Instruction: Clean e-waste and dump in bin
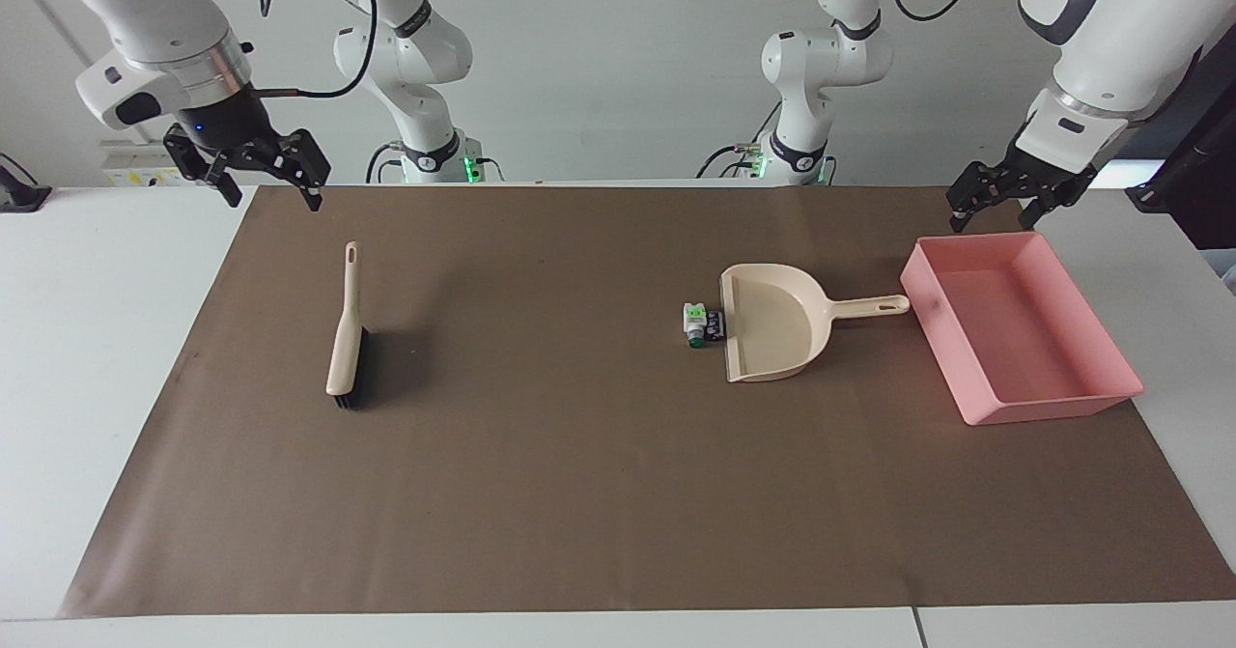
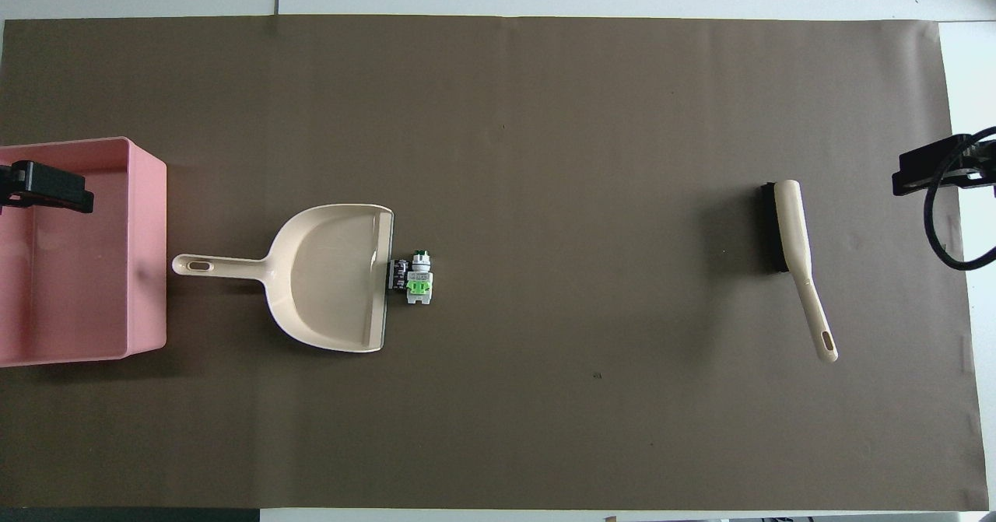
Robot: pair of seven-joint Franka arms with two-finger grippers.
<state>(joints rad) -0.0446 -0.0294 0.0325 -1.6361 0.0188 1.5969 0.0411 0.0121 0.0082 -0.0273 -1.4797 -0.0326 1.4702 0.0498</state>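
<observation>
Both grippers, left (image 1: 1004,206) and right (image 1: 261,173), seem spread-fingered and empty; e-waste (image 1: 702,324) touches the dustpan (image 1: 777,334) lip.

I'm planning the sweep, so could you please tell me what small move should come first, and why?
Probably lower the right pincer to the brush handle and grasp it. The e-waste lies on the mat at the dustpan mouth, not inside; the brush lies untouched toward the right arm's end. Both pincers hang empty, the left pincer over the pink bin rim.
</observation>
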